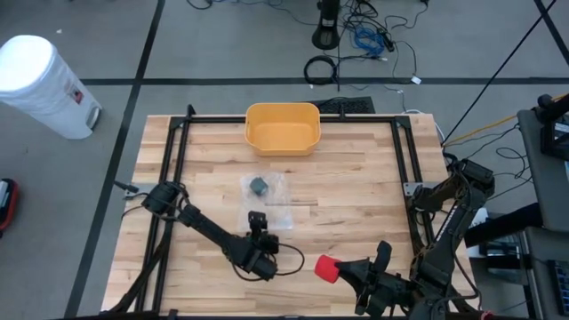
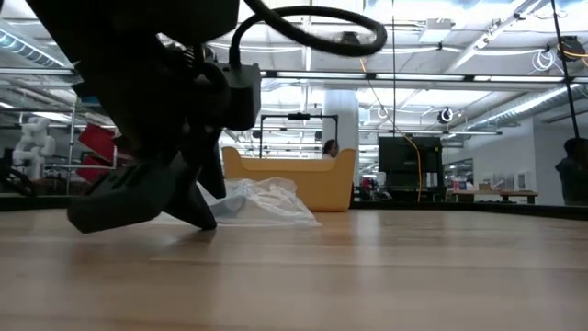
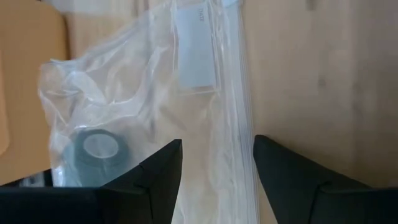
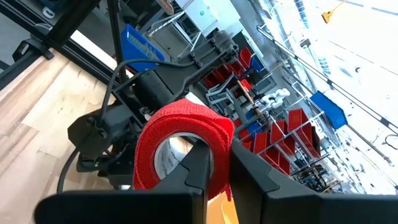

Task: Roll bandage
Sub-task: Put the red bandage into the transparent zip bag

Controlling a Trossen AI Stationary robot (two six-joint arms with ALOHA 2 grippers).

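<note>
Left arm reaching over a clear bag, right arm holding up a red bandage roll.

From where I'm standing, the left gripper [image 1: 257,220] is hovering over the near edge of the clear plastic bag [image 1: 267,191], its fingers [image 3: 155,174] standing apart with nothing between them, and a dark green roll [image 3: 94,151] is lying inside that bag. Behind the bag, the yellow tub [image 1: 282,128] is sitting at the far edge of the wooden table [image 1: 356,187]. Over on the right, the right gripper [image 1: 342,268] is pinching a red bandage roll [image 4: 181,146] above the table's near edge, beside the left gripper.
</note>
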